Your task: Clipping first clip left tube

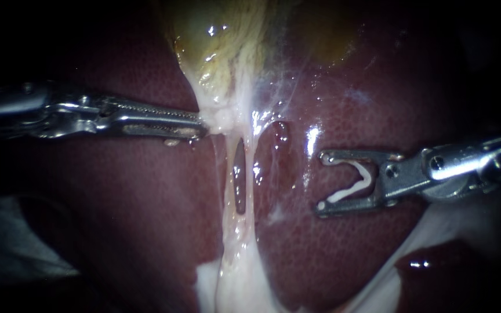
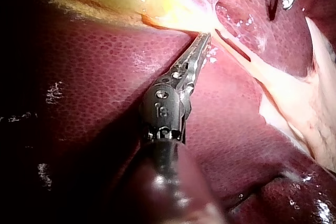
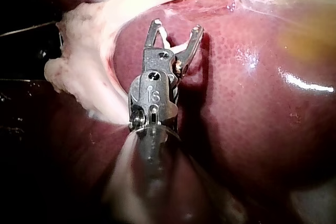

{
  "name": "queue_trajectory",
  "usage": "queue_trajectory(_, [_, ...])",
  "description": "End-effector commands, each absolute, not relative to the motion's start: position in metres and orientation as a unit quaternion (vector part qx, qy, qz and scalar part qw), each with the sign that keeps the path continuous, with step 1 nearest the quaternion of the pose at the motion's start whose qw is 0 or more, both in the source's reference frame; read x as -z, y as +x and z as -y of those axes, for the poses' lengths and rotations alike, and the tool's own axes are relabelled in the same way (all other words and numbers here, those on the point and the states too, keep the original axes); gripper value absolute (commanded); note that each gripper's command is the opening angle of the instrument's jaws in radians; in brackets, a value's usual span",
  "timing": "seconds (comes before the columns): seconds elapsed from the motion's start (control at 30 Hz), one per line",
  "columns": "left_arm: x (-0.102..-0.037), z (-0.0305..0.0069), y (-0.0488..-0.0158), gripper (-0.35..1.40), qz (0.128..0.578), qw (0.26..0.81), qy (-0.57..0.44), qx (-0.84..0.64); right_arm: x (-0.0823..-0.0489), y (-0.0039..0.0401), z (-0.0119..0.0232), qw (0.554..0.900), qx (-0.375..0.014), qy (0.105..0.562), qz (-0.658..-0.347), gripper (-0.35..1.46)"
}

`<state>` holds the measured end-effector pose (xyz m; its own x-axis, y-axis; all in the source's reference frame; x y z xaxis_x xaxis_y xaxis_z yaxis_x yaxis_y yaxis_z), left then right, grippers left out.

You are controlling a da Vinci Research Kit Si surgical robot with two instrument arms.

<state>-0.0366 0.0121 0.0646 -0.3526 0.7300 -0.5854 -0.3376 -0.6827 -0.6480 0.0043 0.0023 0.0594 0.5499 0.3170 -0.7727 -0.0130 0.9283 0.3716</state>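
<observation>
Endoscope view: the left instrument (image 1: pixel 203 126) comes in from 9 o'clock. Its jaws are clamped on pale tissue (image 1: pixel 222 119) just under the gallbladder (image 1: pixel 221 46), and they appear to hold it taut. Below that grip two thin tubes run side by side over the liver (image 1: pixel 146 203), with a dark slit between them. The left tube (image 1: pixel 228 179) lies near centre, its long axis running from 12 to 6 o'clock, and it is bare. The right tube (image 1: pixel 251 168), just beside it, also has no clip. The right instrument (image 1: pixel 322 181) comes in from 3 o'clock, well apart from both tubes. Its jaws stand wide, holding a white clip (image 1: pixel 358 182) whose mouth points to 9 o'clock, across the tube's axis. The step looks barely begun: the approach, the straddling of the left tube and the closing are all left.

Left wrist view: the left instrument's jaws lie together on the pale tissue at the gallbladder's edge. The tubes stretch away beside the tip, and the right instrument's wide jaws are beyond them, not touching.

Right wrist view: the clip sits between the spread jaws. The tubes lie ahead of the tip, crosswise to it and clear of it.
</observation>
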Motion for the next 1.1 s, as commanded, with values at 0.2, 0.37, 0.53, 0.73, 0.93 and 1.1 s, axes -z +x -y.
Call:
queue_trajectory(0.2, [-0.0632,-0.0125,-0.0353,-0.35,0.221,0.333,-0.460,-0.793,-0.0594,0.0043,-0.0023,0.864,-0.094,0.167,-0.466,0.50])
queue_trajectory(0.37, [-0.0599,-0.0137,-0.0335,-0.35,0.217,0.342,-0.460,-0.790,-0.0595,0.0044,-0.0023,0.863,-0.093,0.168,-0.467,0.50])
queue_trajectory(0.53, [-0.0563,-0.0148,-0.0322,-0.35,0.208,0.347,-0.471,-0.784,-0.0594,0.0044,-0.0022,0.863,-0.092,0.170,-0.468,0.50])
queue_trajectory(0.73, [-0.0558,-0.0147,-0.0320,-0.35,0.204,0.346,-0.471,-0.785,-0.0591,0.0053,-0.0020,0.858,-0.088,0.180,-0.472,0.50])
queue_trajectory(0.93, [-0.0560,-0.0147,-0.0320,-0.35,0.204,0.346,-0.471,-0.785,-0.0591,0.0084,-0.0007,0.851,-0.074,0.194,-0.483,0.50])
queue_trajectory(1.1, [-0.0560,-0.0147,-0.0321,-0.35,0.204,0.346,-0.471,-0.785,-0.0596,0.0114,0.0006,0.846,-0.076,0.203,-0.486,0.50])
